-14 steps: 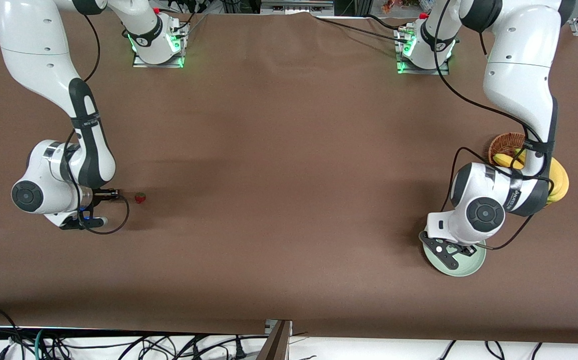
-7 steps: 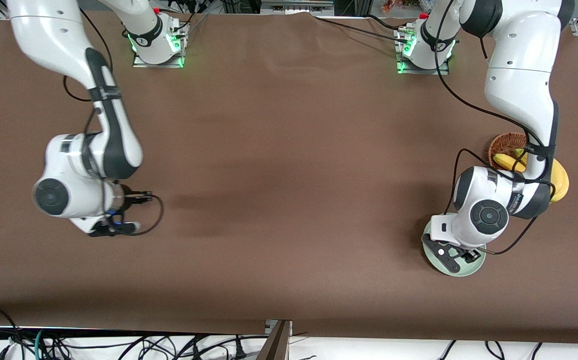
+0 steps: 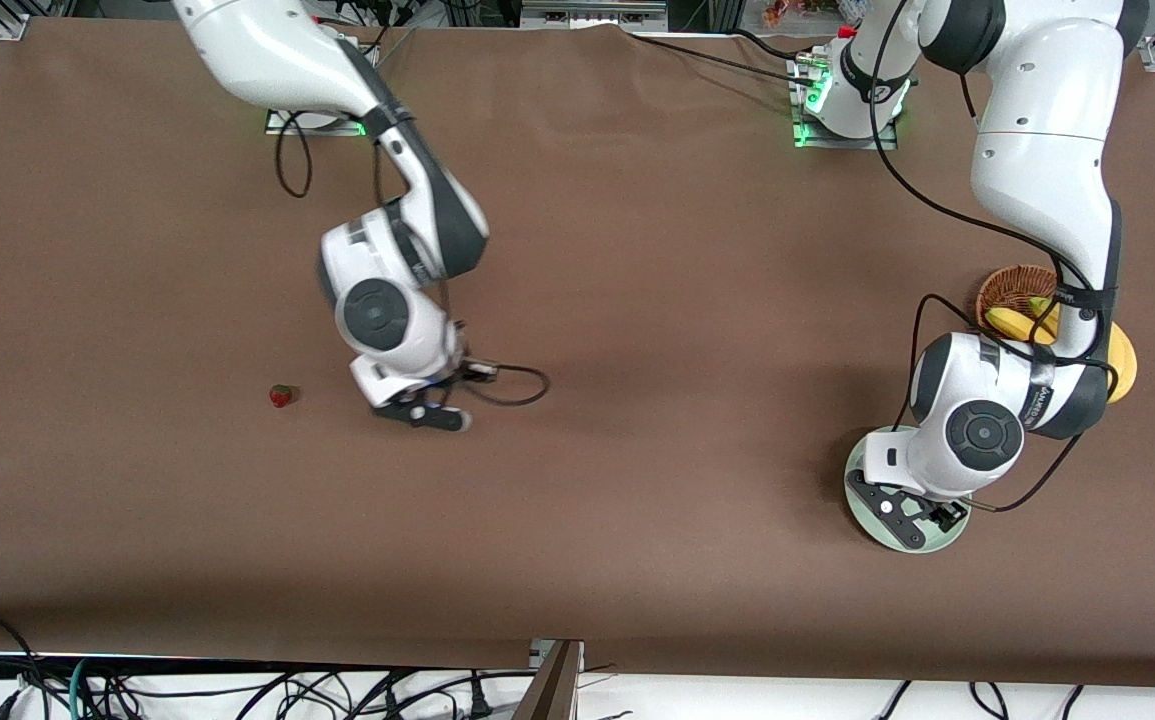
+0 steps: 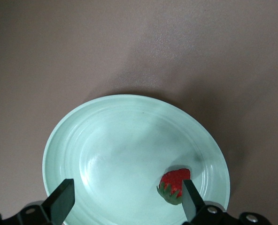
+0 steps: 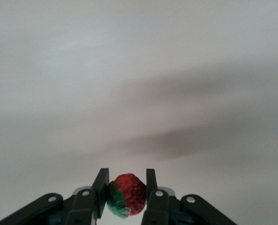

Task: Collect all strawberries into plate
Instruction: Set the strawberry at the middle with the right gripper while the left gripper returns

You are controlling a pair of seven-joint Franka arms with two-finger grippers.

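Glossy smooth mint plate, matt brown table cover, perhaps cloth, woven wicker basket

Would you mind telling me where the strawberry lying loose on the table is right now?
The loose strawberry lies on the bare brown table toward the right arm's end, beside the raised right gripper, which holds another berry.

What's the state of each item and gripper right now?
Left gripper: open, over the plate.
Right gripper: shut on a strawberry, above bare table.
Held strawberry: clamped between the right gripper's fingers.
Plated strawberry: lying in the plate near its rim.
Loose strawberry: on the table, toward the right arm's end.
Plate: upright, one berry inside.
Basket: holds bananas.
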